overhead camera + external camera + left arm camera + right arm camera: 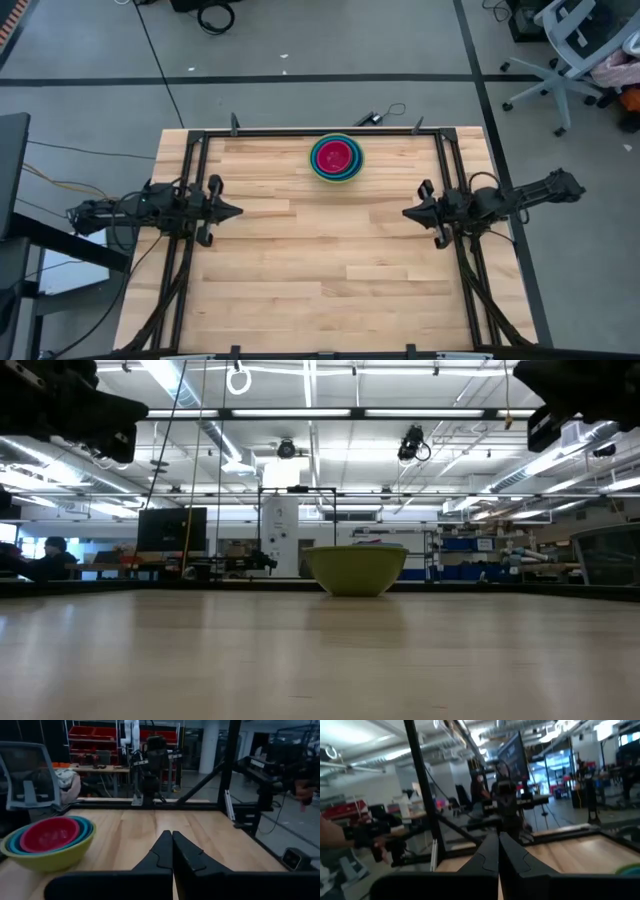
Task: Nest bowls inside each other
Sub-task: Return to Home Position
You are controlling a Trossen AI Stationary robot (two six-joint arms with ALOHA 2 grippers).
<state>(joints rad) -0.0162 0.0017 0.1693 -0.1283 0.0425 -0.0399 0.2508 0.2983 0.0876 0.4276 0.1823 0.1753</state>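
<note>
The bowls [337, 157] sit nested in one stack near the table's far edge, a little right of its middle: magenta-red innermost, then cyan and blue rings and the yellow-green outer bowl [355, 569], whose base rests on the wood. The stack [47, 841] also shows in the left wrist view, and only its rim [629, 869] in the right wrist view. My left gripper [238, 211] is shut, level, at the table's left side. My right gripper [405, 213] is shut at the table's right side. Both are far from the bowls and hold nothing.
A black metal frame [320, 133] runs along the table's far edge and both sides. Bare wood [320, 270] lies between the two grippers and toward the near edge. An office chair [572, 50] stands on the floor beyond the far right corner.
</note>
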